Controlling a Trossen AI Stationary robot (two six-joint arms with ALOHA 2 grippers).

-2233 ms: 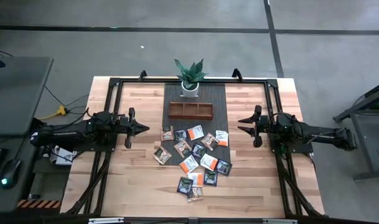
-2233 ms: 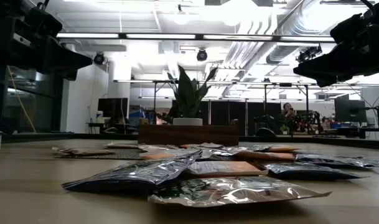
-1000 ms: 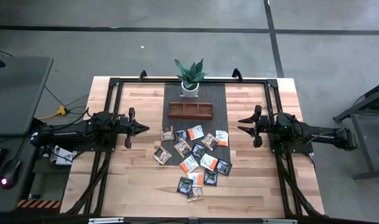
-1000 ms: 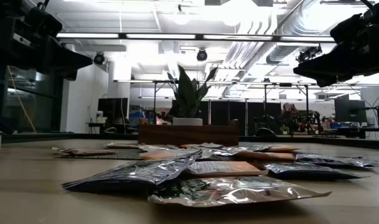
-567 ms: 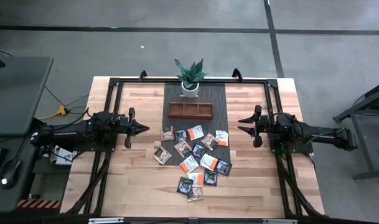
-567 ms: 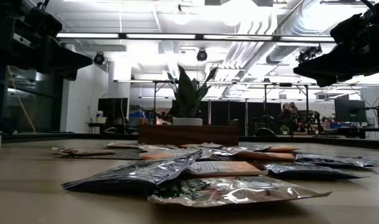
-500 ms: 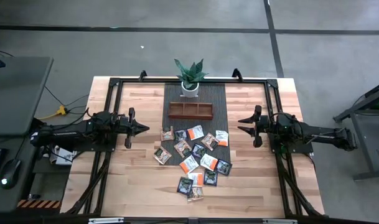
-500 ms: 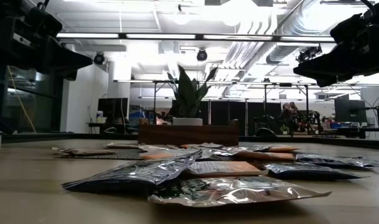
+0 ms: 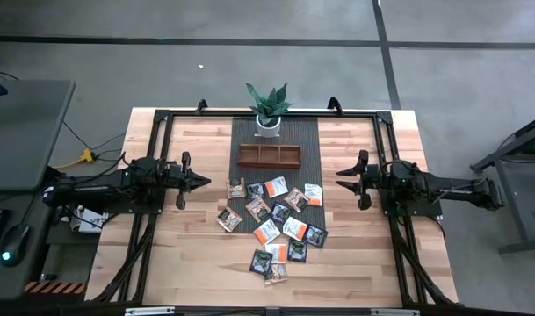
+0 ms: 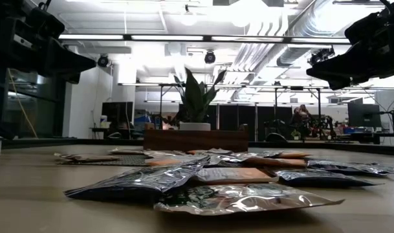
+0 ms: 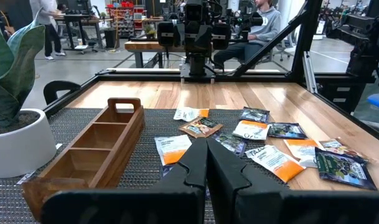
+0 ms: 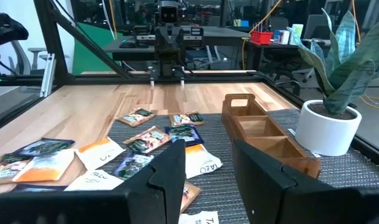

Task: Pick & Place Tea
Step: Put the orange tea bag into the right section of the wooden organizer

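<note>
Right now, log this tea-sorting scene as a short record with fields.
tea: small flat foil sachets, orange-and-white, dark green and tan, scattered loose on the table, some overlapping
tray: brown wooden three-compartment tray, no sachet seen in it
plant: green potted plant in a white pot, behind the tray
surface: light wooden table with a dark mat
left gripper: shut, empty, left of the sachets
right gripper: open, empty, right of the sachets

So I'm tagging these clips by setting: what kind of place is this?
Most likely a robotics lab or workshop: exposed ceiling ducts, rows of workbenches with people seated at them, and a second robot rig beyond the wooden table.
</note>
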